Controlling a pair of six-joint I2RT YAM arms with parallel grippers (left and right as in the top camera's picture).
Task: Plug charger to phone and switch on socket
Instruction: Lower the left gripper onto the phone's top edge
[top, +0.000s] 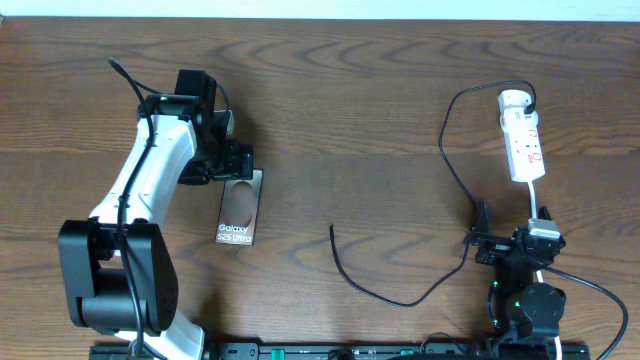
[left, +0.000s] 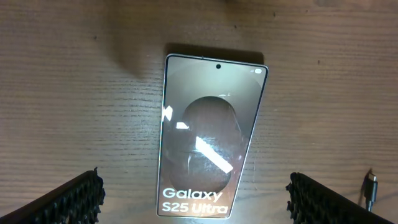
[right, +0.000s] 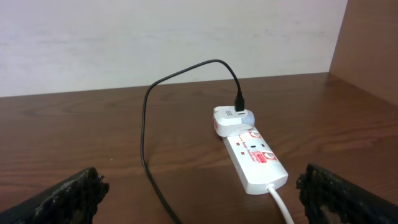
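Dark brown wood grain fills my overhead feed, with everything lying on the table (top: 350, 110). My left gripper (left: 194, 182) hangs over the phone (top: 239, 208), jaws spread wide and holding nothing. On the left wrist feed its fingers (left: 68, 199) stand either side of the phone's lower end, apart from it. The phone lies flat on the left half of the table, "Galaxy S25 Ultra" lettering facing up.

The charger (top: 445, 150) trails as a thin black cable across the right half. Its plug tip (top: 333, 229) lies loose on the wood, right of the phone and apart from it. Its adapter (right: 231, 118), white, sits at the far end of the socket (right: 256, 158), a white power strip with red markings. I cannot tell whether the switch is on. The strip's thick white lead (right: 281, 202) runs back toward my right gripper (right: 200, 180), which is also wide open and empty, near the strip's close end.
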